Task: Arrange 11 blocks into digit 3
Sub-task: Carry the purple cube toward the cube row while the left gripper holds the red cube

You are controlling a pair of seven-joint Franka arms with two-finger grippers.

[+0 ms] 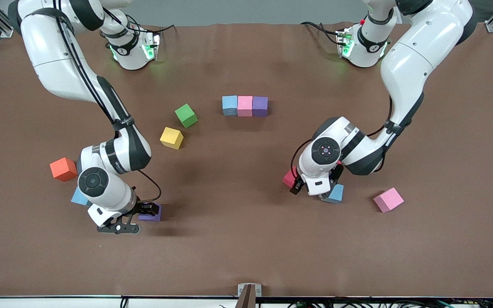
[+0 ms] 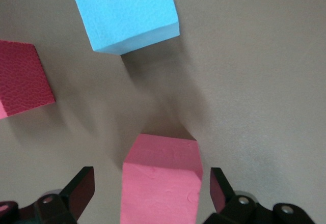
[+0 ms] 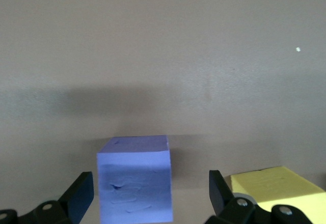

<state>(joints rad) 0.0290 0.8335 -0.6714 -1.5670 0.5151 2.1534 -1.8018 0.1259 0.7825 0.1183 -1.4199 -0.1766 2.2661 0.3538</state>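
Blocks for the digit 3 are found partly placed, clock bearings being read on the front view with 12 toward the robots' bases. A row of three touching cubes is recorded at 12 o'clock of the table's middle: light blue cube (image 1: 230, 105), pink cube (image 1: 245, 105), purple cube (image 1: 260, 106).

At 8 o'clock of the middle, a second purple cube (image 1: 154, 214) is straddled by the right gripper (image 1: 146, 211). Its fingers (image 3: 81, 193) are spread, with a gap seen on each side of the cube, so nothing is gripped. In the right wrist view a yellow block (image 3: 277, 188) is seen just beside that cube.

At 4 o'clock of the middle, the left gripper (image 1: 315, 190) is held low over a pinkish cube (image 2: 162, 183). Its fingers (image 2: 84, 188) stand wide, clear of both faces. A red cube (image 1: 289, 178) lies at 2 o'clock of this gripper and a second light blue cube (image 1: 336, 193) at 4 o'clock. A loose pink cube (image 1: 388, 199) lies at 3 o'clock of that blue one, apart from it.

A yellow cube (image 1: 171, 137) is noted at 10 o'clock of the middle, and a third light blue cube (image 1: 78, 197) is half hidden under the right arm.

A green cube (image 1: 185, 115) sits at 1 o'clock of the yellow cube. An orange cube (image 1: 63, 169) sits at 11 o'clock of the hidden blue one.
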